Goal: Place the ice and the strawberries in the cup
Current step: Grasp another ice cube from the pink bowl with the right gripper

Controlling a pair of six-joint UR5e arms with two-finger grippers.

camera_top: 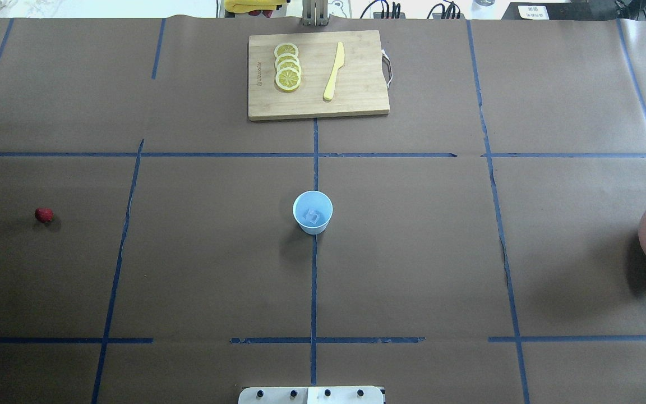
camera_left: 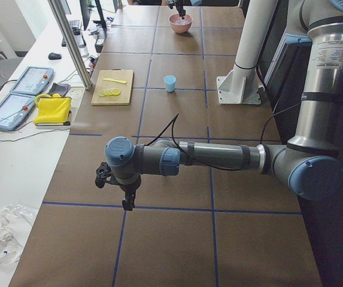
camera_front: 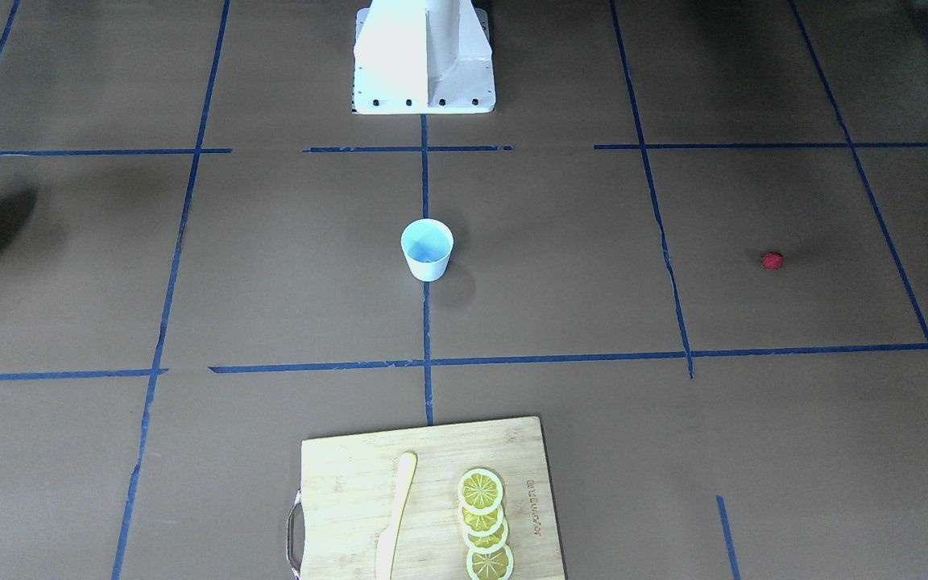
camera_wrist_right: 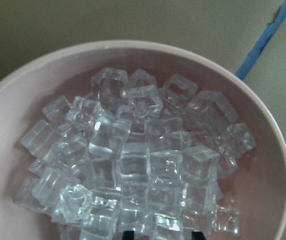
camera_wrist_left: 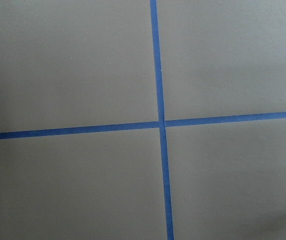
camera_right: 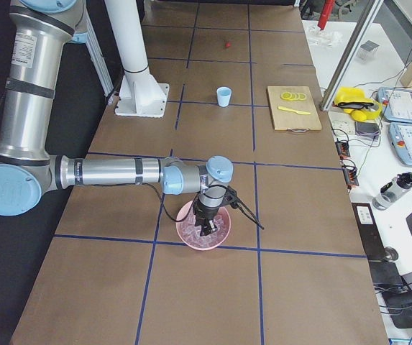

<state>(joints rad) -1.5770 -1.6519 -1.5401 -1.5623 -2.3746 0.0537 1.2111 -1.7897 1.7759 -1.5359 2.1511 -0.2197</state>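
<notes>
The step in hand looks like the picking of ice: the right gripper (camera_right: 207,228) hangs just over the pink bowl (camera_right: 188,236) in the lower middle of the right side view and points down into it. In the right wrist view the bowl fills the frame, heaped with ice (camera_wrist_right: 133,160). Two dark fingertips (camera_wrist_right: 128,233) show only at the bottom edge, set apart wider than one piece, so the gripper seems to be open and I see nothing held between them. The cup (camera_top: 312,212) stands upright in the middle of the overhead view, on a blue tape line (camera_top: 314,280), well apart from the bowl at the right edge. One small clear cube (camera_top: 313,215) seems to lie inside it, so I judge that a part of the ice is in. The strawberry (camera_top: 44,215) lies alone on the desk (camera_top: 413,252) at the left of the same view, far from the cup. The left gripper (camera_left: 126,203) hovers over bare desk in the lower left of the left side view; whether it is open or closed I cannot tell, because its own camera shows only tape lines. Next, I think the right gripper has to go down, close on a single piece without catching its neighbours, and carry it to the cup; the ice looks smooth and may slip.
</notes>
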